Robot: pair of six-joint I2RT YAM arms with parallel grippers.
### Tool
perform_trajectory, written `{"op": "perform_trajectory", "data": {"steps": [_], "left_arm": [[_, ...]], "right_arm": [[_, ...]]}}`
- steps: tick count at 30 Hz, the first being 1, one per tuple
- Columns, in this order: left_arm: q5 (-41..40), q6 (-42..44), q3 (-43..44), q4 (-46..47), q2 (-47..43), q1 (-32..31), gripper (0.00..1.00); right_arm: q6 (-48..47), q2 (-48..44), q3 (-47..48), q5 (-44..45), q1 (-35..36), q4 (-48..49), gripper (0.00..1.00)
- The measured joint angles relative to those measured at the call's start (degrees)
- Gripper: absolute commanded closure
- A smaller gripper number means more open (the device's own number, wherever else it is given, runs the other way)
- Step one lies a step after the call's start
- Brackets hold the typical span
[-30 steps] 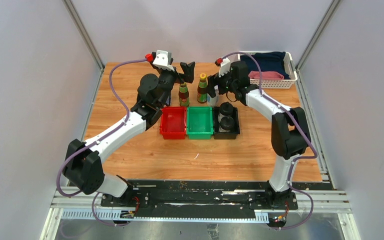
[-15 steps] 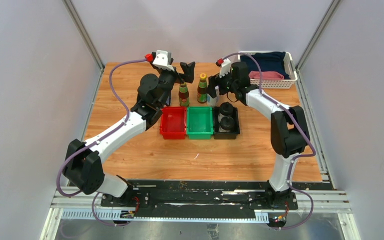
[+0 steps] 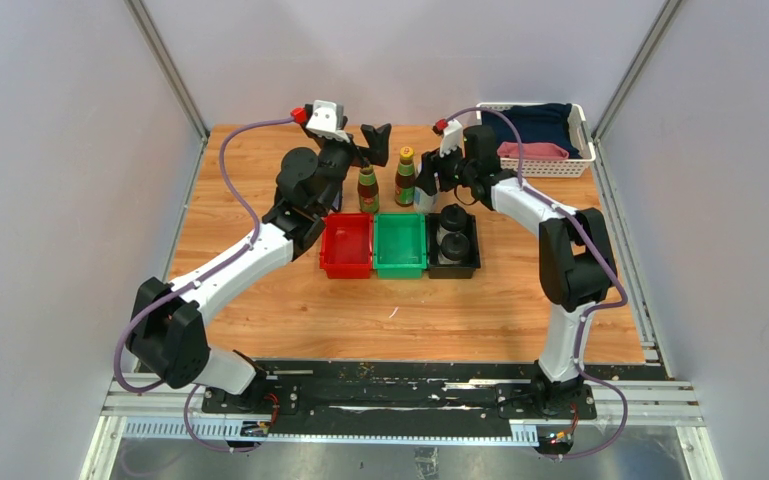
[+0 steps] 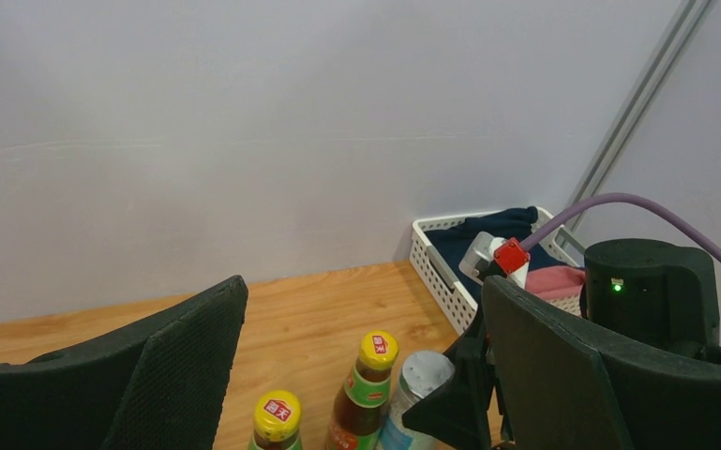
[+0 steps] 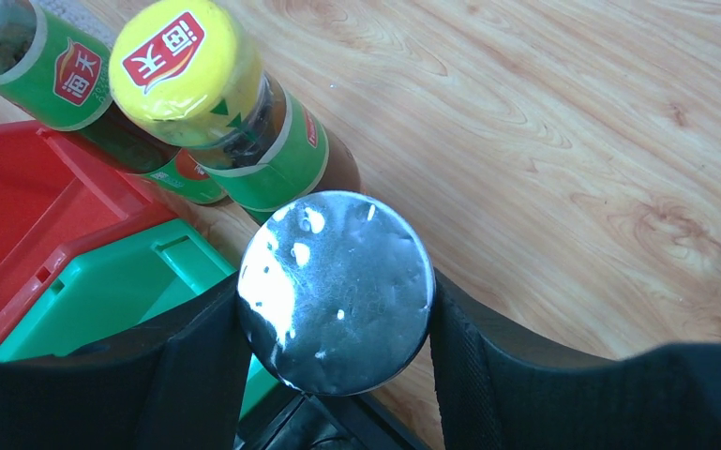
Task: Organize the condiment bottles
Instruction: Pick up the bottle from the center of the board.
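Behind the bins stand two brown condiment bottles with yellow caps and a silver-lidded jar. My right gripper is shut on that jar. In the right wrist view its fingers press both sides of the silver lid, right beside one brown bottle. My left gripper hangs wide open above the left brown bottle, holding nothing. Two black-capped bottles sit in the black bin.
A red bin and a green bin stand side by side left of the black one. A white basket with folded cloths is at the back right corner. Walls enclose the table on three sides.
My right gripper's fingers have closed in on the silver-lidded jar. The left arm and the bottles have not moved.
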Motion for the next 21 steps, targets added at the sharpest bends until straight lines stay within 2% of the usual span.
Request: {"op": "perform_trajectory", "data": {"steps": [6,11,21], "left_arm": [[0.0,0.0,0.0,0.0,0.3,0.0,0.00],[0.0,0.0,0.0,0.0,0.3,0.0,0.00],[0.0,-1.2,-0.1,0.1,0.3,0.0,0.00]], "right_arm": [[-0.1,0.0,0.1,0.0,-0.1,0.0,0.71],[-0.1,0.1,0.1,0.0,-0.1,0.0,0.98],[-0.3,0.0,0.1,0.0,-0.1,-0.1,1.00]]}}
